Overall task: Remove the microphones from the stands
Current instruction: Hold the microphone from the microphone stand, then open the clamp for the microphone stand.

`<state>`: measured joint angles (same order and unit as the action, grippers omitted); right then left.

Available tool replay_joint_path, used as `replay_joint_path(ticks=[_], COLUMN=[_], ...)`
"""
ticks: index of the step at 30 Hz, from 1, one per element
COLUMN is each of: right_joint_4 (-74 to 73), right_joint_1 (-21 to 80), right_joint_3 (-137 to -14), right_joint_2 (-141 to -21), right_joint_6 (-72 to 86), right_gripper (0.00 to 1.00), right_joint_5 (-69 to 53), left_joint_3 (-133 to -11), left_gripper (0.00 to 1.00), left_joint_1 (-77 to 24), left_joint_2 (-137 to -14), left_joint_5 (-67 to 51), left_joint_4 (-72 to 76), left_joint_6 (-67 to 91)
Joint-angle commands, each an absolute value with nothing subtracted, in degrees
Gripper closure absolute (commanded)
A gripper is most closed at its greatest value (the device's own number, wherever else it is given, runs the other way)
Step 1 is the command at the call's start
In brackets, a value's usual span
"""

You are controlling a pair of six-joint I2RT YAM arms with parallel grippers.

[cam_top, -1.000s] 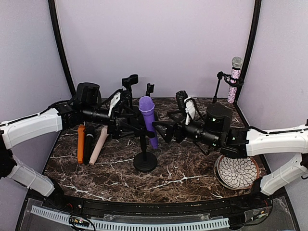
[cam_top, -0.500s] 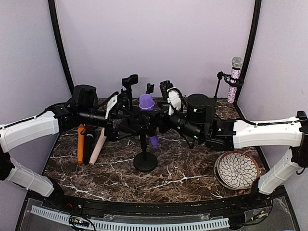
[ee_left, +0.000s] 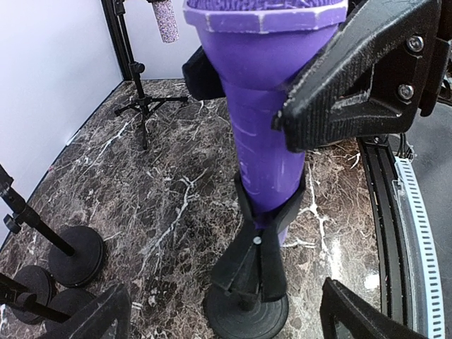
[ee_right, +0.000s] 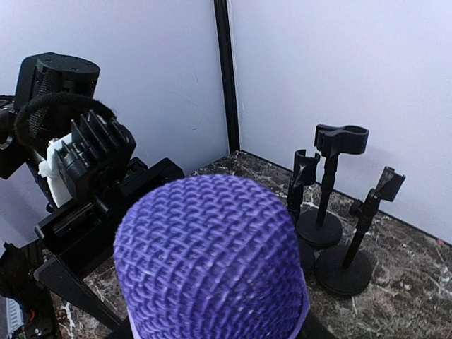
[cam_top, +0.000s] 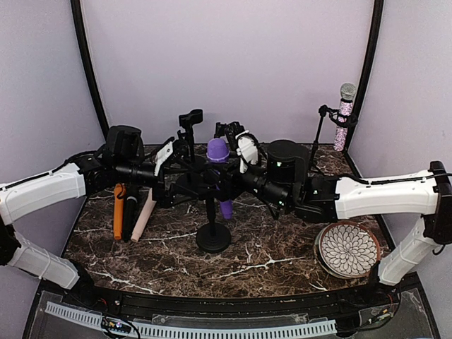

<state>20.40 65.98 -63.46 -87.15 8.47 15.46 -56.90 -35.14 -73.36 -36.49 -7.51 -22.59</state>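
**Desk:** Where is the microphone?

**Operator:** The purple microphone (cam_top: 217, 152) is in its stand (cam_top: 212, 236), mid-table. It is upright and leans a little. Its tail sits in the black clip (ee_left: 272, 212) on top of the pole, and from my left wrist camera the clip wraps the narrow end.

**Desk:** And your right hand?

**Operator:** My right gripper (ee_left: 279, 70) reaches in from the right at the top of the microphone. One black finger (ee_left: 360, 70) lies against the near side of the body, just under the head, and the other shows behind the far side. They are narrow and right up against it. I cannot tell whether they are actually squeezing it. The right wrist camera shows mostly purple mesh, with bare stands (ee_right: 332, 212) behind it.

**Desk:** Left hand?

**Operator:** My left gripper (ee_left: 226, 288) is wide and holds nothing. It is level with the clip on the left side, and in its own camera the pole stands between its fingers (ee_left: 92, 321). I see no contact with the pole.

**Desk:** Anything else nearby?

**Operator:** An orange microphone (cam_top: 119, 212), a black one (cam_top: 131, 212) and a pale pink one (cam_top: 145, 212) lie side by side on the marble table (cam_top: 268, 258), at the left. A patterned plate (cam_top: 347, 251) sits front right, under my right arm. A glittery microphone (cam_top: 345, 116) stands in a tall stand in the back right corner, well apart from everything else.
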Motion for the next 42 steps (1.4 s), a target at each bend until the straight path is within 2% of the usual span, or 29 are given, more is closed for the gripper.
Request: replay_joint_path(ticks=[1,8,12,18,23,31,33,35,39,42], right_joint_4=[25.5,27.6,26.7,26.2,27.2,27.8,28.5,28.7,28.8,28.8], right_joint_1=[66.4,66.2,66.2,66.1,66.1,66.0,66.0,66.0,66.0,66.0], right_joint_3=[-61.1,-58.5,-58.7,-59.5,-59.1,-58.5,-57.9,-57.8,-58.0,-58.1], right_joint_2=[-85.1,-83.0,-82.8,-84.0,-84.1,-83.9,-83.7,-83.7,-84.1,-84.3], right_joint_6=[6.2,-0.8,-3.5,-2.8,-2.2,-1.7,-1.4,-1.2,-0.8,-0.6], right_gripper=[0.63,0.82,0.88,0.89,0.89,0.9,0.9,0.9,0.91,0.92], right_joint_5=[14.1,7.6,4.6,3.7,4.4,4.9,4.9,4.9,4.7,4.6], left_joint_3=[-56.2,-56.8,-56.6,-56.4,-55.8,-53.8,-53.7,-53.7,-53.0,-52.1], left_gripper=[0.05,0.05,0.05,0.05,0.11,0.37,0.4,0.39,0.32,0.36], left_joint_1=[-35.0,-36.7,-38.1,-39.2,-40.0,-40.2,-40.4,-40.5,-40.6,-40.6], left_joint_2=[-72.8,-74.4,-74.5,-75.6,-76.4,-75.4,-75.5,-75.5,-74.5,-73.6], left_joint_5=[-36.2,-37.4,-37.9,-37.0,-34.1,-31.8,-32.2,-32.5,-33.0,-33.2], left_joint_4=[-9.0,-11.1,-11.1,-10.6,-10.1,-5.8,-5.7,-5.3,-3.5,-2.0], left_joint_6=[-24.9,-26.2,-26.6,-26.1,-26.6,-25.5,-25.5,-25.5,-24.8,-24.5])
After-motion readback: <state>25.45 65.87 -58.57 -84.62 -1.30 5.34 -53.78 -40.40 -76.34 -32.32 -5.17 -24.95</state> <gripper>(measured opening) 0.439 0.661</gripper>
